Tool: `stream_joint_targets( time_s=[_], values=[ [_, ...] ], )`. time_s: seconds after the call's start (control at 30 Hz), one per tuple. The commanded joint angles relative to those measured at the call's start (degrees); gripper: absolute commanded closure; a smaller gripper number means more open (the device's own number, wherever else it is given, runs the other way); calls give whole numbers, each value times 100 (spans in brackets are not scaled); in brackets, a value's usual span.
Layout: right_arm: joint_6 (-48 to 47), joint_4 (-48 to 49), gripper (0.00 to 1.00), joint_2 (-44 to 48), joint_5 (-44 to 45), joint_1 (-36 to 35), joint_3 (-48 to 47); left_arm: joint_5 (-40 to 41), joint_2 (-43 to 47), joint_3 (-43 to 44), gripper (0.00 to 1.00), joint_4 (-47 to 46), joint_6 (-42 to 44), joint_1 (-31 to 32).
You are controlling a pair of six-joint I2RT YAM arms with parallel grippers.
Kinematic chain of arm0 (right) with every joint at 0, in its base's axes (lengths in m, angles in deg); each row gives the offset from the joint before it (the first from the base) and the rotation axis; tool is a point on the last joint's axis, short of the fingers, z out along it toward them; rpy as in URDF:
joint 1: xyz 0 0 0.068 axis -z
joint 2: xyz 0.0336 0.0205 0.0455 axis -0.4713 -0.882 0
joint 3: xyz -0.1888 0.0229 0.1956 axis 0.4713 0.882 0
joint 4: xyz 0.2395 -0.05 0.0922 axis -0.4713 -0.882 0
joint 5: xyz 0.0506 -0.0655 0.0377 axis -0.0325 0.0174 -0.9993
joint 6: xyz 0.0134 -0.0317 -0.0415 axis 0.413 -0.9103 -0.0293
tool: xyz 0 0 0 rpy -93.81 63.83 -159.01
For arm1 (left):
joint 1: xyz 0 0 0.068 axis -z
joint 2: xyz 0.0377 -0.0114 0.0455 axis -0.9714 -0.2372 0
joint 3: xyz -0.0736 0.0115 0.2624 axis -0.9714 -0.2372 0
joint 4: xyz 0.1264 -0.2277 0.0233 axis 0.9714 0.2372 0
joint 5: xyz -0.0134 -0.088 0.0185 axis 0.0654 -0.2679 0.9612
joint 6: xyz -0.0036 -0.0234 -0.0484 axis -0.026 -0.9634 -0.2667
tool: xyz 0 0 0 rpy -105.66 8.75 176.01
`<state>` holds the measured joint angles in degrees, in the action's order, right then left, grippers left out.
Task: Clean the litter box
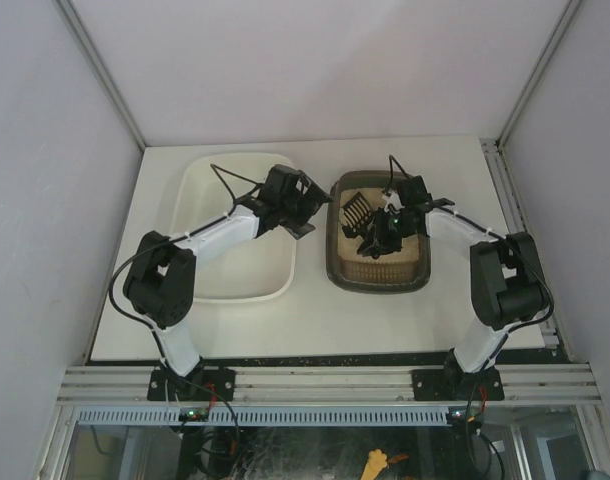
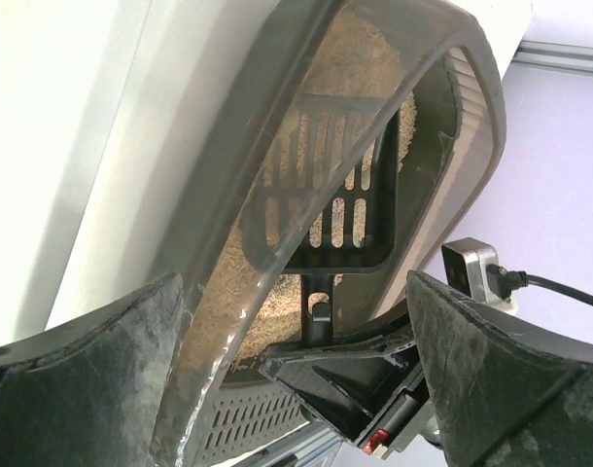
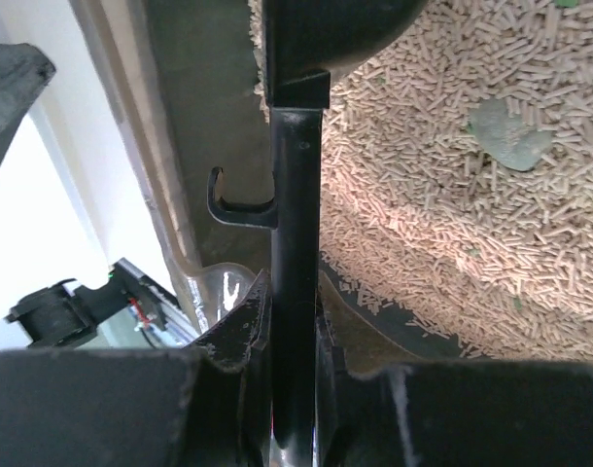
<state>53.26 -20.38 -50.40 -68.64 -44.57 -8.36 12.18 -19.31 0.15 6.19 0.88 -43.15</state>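
Observation:
The litter box (image 1: pixel 426 272) is a dark translucent tray of beige pellets at the table's centre right. My right gripper (image 1: pixel 377 240) is inside it, shut on the handle of the black slotted scoop (image 1: pixel 357 208), whose head rests on the litter at the far left of the box. The right wrist view shows the handle (image 3: pixel 295 195) clamped between my fingers over the pellets (image 3: pixel 423 224), with a grey-green clump (image 3: pixel 505 131) nearby. My left gripper (image 1: pixel 307 210) is open at the box's left rim. In the left wrist view the rim (image 2: pixel 233 282) runs between my spread fingers (image 2: pixel 92 379), beside the left one.
A larger cream-white tub (image 1: pixel 190 200) stands left of the litter box, under my left arm. A metal rail (image 1: pixel 505 190) runs along the table's right edge. Grey walls close in the back and both sides.

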Motion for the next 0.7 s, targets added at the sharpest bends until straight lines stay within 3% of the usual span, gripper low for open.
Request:
stream_joint_targets(
  time_s=[0.0, 0.1, 0.27, 0.67],
  values=[
    [258, 810, 100, -8, -829, 117, 85, 56, 360, -162, 0, -342, 166, -58],
    [419, 1041, 100, -204, -1201, 157, 65, 39, 344, -154, 0, -369, 161, -69],
    [26, -82, 100, -227, 80, -201, -518, 21, 358, -119, 0, -383, 191, -69],
    [-119, -182, 100, -459, 1121, -648, -898, -55, 324, 2, 0, -424, 244, -77]
  ],
)
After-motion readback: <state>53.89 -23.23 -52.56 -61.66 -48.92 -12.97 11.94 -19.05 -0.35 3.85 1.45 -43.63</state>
